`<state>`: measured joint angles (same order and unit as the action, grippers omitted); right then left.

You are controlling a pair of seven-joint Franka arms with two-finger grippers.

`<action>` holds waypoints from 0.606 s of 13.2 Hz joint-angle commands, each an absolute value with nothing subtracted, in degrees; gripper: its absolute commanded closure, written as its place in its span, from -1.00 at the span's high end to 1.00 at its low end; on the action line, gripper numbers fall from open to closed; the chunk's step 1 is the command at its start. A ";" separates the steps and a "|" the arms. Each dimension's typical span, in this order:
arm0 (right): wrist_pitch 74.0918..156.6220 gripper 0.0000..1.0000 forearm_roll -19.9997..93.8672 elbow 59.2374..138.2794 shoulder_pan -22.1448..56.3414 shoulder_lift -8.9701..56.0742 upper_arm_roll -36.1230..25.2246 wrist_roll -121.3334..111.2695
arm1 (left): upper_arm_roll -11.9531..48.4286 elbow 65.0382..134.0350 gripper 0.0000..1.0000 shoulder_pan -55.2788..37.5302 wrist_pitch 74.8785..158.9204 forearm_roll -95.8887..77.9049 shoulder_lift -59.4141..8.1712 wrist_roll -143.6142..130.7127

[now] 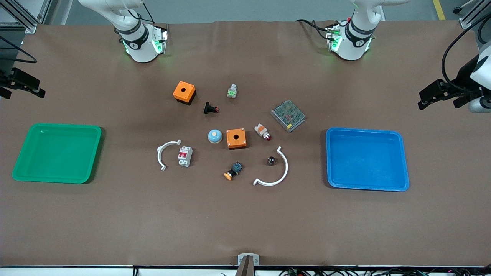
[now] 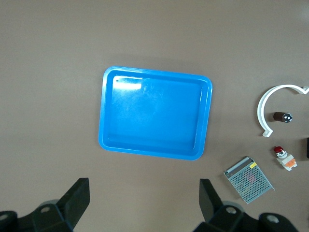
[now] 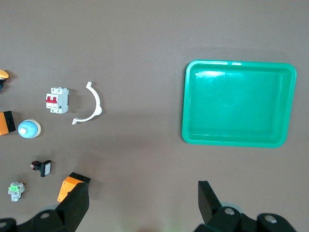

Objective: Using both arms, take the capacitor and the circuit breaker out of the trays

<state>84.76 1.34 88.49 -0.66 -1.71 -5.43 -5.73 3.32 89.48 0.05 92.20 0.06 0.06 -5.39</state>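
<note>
Circuit breaker (image 1: pixel 185 156), a white-grey block with red levers, lies on the brown counter (image 1: pixel 115 222) at mid-frame, outside the empty green plastic tray (image 1: pixel 57 126). The tiny black cylindrical capacitor (image 1: pixel 271 160) lies lower centre, outside the empty blue tray (image 1: pixel 364 131). The right gripper (image 3: pixel 142 193) hangs near the green tray and the left gripper (image 2: pixel 145 191) near the blue one. Both sets of fingers are spread wide and hold nothing, likely parked.

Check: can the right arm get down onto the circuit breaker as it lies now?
Probably yes. The circuit breaker lies on the bare table, outside both trays, with only the white curved clip beside it. The right gripper is up with open jaws, holding nothing.
</note>
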 commanded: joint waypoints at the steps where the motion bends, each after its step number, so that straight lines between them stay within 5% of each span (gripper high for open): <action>1: 85.25 1.00 1.76 90.18 -1.14 -3.87 -5.01 -5.98 | 3.25 88.33 1.00 0.09 92.20 -0.79 -0.44 -5.10; 8: 84.55 1.00 1.76 90.18 -1.05 -4.04 -4.92 -4.49 | 3.34 88.33 1.00 0.18 92.63 -0.88 -0.44 -5.10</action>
